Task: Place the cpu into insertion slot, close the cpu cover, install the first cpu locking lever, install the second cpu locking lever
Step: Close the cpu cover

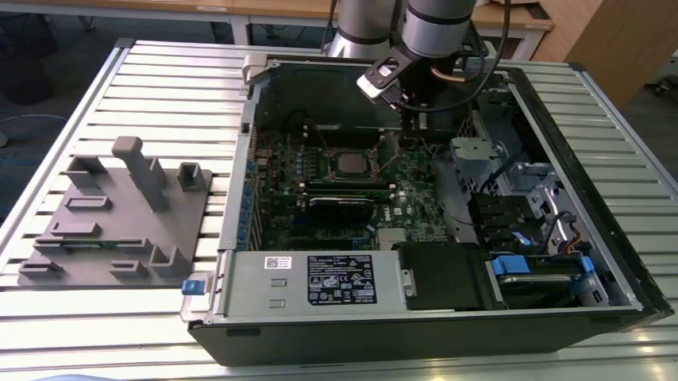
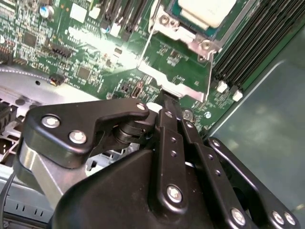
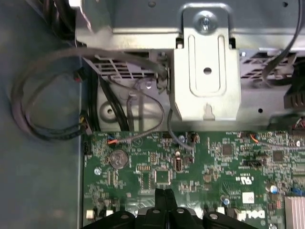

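The cpu (image 1: 351, 163) lies flat in the insertion slot (image 1: 327, 152) on the green board inside the open computer case. In the second wrist view its silver-grey top (image 2: 206, 8) shows beside the silvery cpu cover (image 2: 188, 34), which stands open. Thin wire locking levers (image 2: 145, 47) run along the frame's sides. My gripper (image 1: 402, 133) hangs just to the exterior view's right of the slot. Its black fingers are shut together, their tips (image 2: 162, 101) close to a silvery tab (image 2: 178, 86) at the frame's edge. In the first wrist view the shut fingertips (image 3: 164, 192) hover over the board.
A grey fixture block (image 1: 117, 222) sits on the slatted table (image 1: 159, 71) at the exterior view's left. Black memory slots (image 2: 252, 43) flank the slot. A power supply (image 1: 317, 282), a metal bracket (image 3: 206, 71) and loose cables (image 3: 47, 95) crowd the case.
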Robot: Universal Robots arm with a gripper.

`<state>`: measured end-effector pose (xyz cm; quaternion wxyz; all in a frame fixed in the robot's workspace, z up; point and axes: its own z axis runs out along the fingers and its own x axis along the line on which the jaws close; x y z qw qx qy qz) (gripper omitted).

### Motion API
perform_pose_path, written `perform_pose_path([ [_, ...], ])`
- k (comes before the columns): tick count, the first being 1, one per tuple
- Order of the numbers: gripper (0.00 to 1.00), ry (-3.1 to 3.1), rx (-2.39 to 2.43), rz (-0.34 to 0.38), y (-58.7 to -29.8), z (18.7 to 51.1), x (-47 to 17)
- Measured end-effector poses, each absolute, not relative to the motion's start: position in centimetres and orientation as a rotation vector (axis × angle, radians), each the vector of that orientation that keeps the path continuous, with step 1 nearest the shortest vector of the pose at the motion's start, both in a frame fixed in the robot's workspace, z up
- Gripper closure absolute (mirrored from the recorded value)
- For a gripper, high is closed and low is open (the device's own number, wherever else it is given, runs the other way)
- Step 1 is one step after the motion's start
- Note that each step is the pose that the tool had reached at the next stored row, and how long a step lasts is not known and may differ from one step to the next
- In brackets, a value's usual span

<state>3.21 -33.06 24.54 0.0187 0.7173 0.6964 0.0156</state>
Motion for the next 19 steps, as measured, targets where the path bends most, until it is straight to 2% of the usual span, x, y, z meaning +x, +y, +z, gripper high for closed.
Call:
perform_pose_path([
  [19, 0.9, 2.148, 2.214, 0.084, -33.4, 24.5, -2.1],
])
